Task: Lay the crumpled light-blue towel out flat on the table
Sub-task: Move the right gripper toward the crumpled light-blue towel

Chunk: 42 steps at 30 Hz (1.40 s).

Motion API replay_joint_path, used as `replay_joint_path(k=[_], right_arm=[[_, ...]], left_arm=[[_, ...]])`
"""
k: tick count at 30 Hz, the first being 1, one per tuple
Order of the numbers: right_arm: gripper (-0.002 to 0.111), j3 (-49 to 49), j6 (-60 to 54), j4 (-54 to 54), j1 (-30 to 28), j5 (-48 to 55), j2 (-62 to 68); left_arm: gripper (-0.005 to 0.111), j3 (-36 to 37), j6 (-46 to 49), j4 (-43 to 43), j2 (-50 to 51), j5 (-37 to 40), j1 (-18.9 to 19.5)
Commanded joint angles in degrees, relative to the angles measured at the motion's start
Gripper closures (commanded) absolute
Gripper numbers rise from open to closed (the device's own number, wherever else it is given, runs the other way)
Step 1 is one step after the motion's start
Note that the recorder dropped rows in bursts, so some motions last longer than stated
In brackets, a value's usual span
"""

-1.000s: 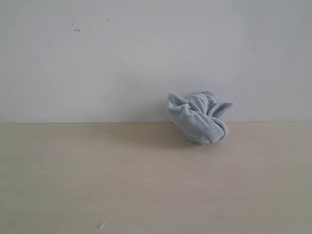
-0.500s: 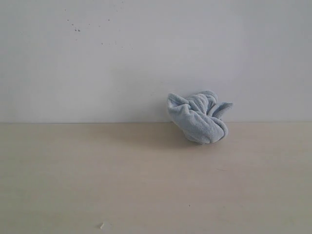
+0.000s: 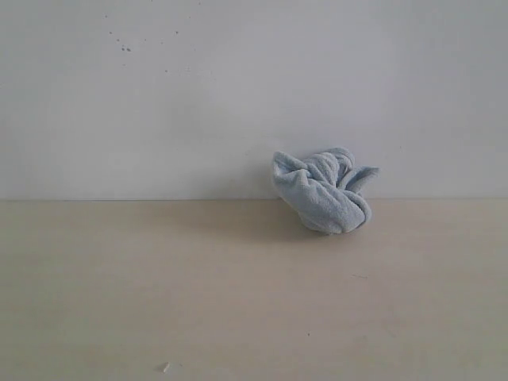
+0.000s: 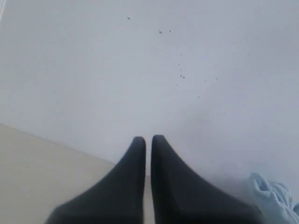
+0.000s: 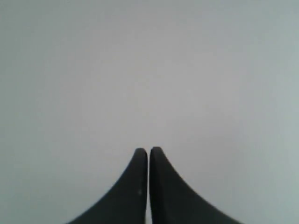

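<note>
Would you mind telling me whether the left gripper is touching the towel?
Apart. In the exterior view the towel sits alone on the table, the left gripper nowhere near it.

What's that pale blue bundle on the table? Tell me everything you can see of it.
It is a towel, pale blue and soft, like fluffy terry cloth, crumpled into a rounded bundle of deep folds with flaps sticking up at both sides. It rests on the beige table, right of the middle in the exterior view, at the far edge by the white wall; whether it touches the wall cannot be told. Nothing else touches it. No tag shows.
</note>
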Motion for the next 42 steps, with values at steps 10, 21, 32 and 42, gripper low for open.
replay_joint_path(k=[10, 21, 32, 42], right_arm=[[0.108, -3.0, -68.4, 73.9, 1.9, 7.5, 55.1], [0.108, -3.9, -14.1, 73.9, 1.7, -9.5, 48.0], [0.108, -1.6, 160.6, -125.1, -13.5, 13.6, 35.2], [0.108, -6.2, 161.0, -126.0, -16.8, 11.3, 51.7]], left_arm=[[0.103, -7.5, -10.8, 5.0, 6.2, 17.7, 0.1], [0.103, -34.4, 38.5, -16.1, 60.1, 56.6, 0.1], [0.103, -34.2, 46.4, -25.5, 74.9, 61.2, 0.1], [0.103, -34.4, 57.7, -36.8, 74.8, 62.1, 0.1]])
